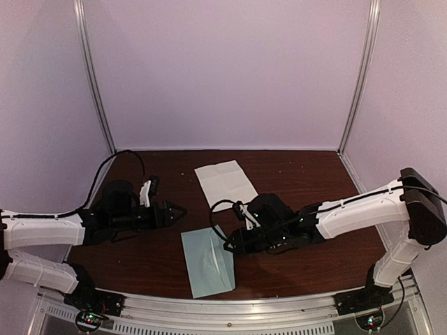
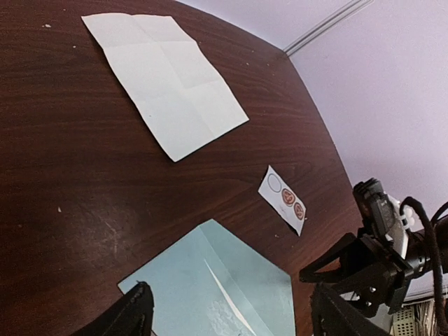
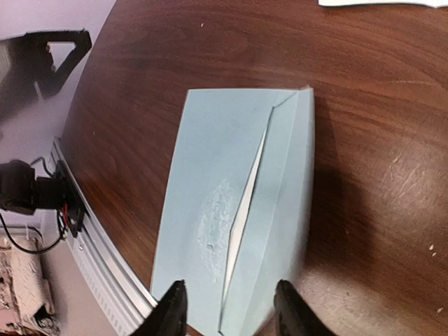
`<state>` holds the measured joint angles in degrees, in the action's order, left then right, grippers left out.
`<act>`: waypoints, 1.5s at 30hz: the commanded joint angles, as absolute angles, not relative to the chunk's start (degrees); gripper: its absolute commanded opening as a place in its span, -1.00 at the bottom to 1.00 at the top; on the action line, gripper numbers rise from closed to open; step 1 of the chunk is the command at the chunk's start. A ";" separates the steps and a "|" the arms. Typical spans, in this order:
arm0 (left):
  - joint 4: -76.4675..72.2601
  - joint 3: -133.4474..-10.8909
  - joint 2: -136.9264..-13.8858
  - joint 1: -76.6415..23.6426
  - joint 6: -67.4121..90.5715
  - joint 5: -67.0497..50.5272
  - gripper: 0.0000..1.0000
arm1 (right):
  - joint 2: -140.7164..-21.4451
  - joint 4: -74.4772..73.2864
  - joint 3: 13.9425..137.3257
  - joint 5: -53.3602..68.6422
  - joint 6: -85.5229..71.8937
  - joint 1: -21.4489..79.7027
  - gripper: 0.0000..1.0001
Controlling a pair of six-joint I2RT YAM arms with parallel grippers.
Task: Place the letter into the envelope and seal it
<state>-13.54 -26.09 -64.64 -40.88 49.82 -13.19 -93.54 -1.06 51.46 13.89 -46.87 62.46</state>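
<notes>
Found the envelope [image 1: 207, 262] lying flat on the dark wooden table [image 1: 300, 174], close to the near edge and roughly midway between the two arm bases. Saw its flap [image 3: 280, 175] folded along one long side, with a thin whitish sliver in the slit beside it and a faint whitish patch of print at centre. Noted the right gripper [image 3: 229, 308] low at the flap side of the envelope, fingers [image 3: 171, 311] partly apart and pinching nothing. Could not tell whether the tips touched the paper. Spotted the left gripper [image 1: 176, 209] off to the envelope's left and a little farther back, raised above the wood, jaws spread wide and empty. From its own camera, made out a corner of the envelope below and between its fingers. Found the letter [image 1: 225, 183], a white creased sheet, flat on the table farther back toward the rear wall, apart from the envelope. Picked out a small white sticker strip [image 2: 283, 199] with two brownish rounds and one blank circle, near the envelope's far corner without touching it, between the letter and the right gripper.
</notes>
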 commanded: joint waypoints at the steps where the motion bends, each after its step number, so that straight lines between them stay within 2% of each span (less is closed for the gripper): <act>1: -7.33 -30.41 -64.68 -36.04 43.42 -15.18 0.59 | -91.66 -3.47 53.02 10.94 -46.33 61.07 0.11; 5: -4.17 -37.80 -69.12 -31.34 38.87 -20.80 0.60 | -87.09 -6.11 53.04 7.02 -43.95 58.86 0.52; 12: -1.98 -53.04 -86.32 -29.00 33.30 -27.84 0.48 | -84.68 -6.05 52.68 8.16 -37.62 47.67 0.65; 22: -3.98 -66.87 -107.00 -29.77 31.92 -31.25 0.25 | -93.33 2.66 54.90 15.82 -33.96 32.47 0.62; 31: -2.89 -75.63 -117.69 -31.96 30.06 -31.90 0.12 | -103.66 7.31 59.82 20.60 -35.42 29.07 0.50; 36: -2.98 -78.85 -122.58 -32.43 29.31 -33.53 -0.13 | -108.32 10.59 61.63 23.39 -37.61 28.55 0.33; 45: -1.67 -82.00 -126.91 -32.78 28.79 -34.23 -0.28 | -114.25 14.43 63.77 24.65 -41.28 28.14 0.21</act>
<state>-1.34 -79.88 -125.67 -32.38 30.13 -33.32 -113.06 10.63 62.43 23.62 -38.89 28.80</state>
